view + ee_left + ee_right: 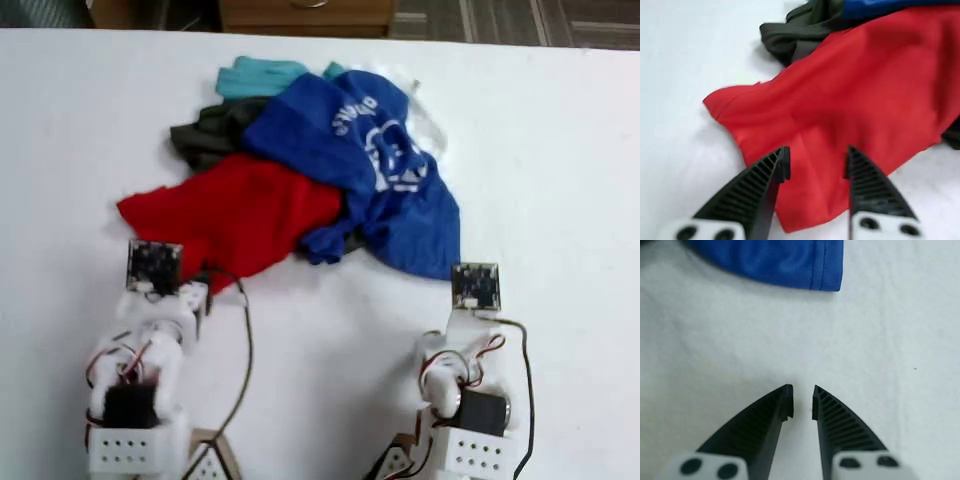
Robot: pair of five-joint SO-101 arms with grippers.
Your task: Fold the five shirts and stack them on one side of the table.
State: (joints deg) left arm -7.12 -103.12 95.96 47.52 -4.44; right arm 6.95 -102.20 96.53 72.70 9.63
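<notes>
Heaped unfolded near the middle of the table: red shirt at the front on the left arm's side, blue shirt beside it and partly over it, dark olive shirt behind the red, teal shirt farthest back. Right under the left gripper, the red shirt's near edge; jaws spread wide, holding nothing, red cloth visible between the tips. Ahead of the right gripper, apart from it, the blue shirt's hem; jaws drawn to a narrow gap, holding nothing, over bare table.
</notes>
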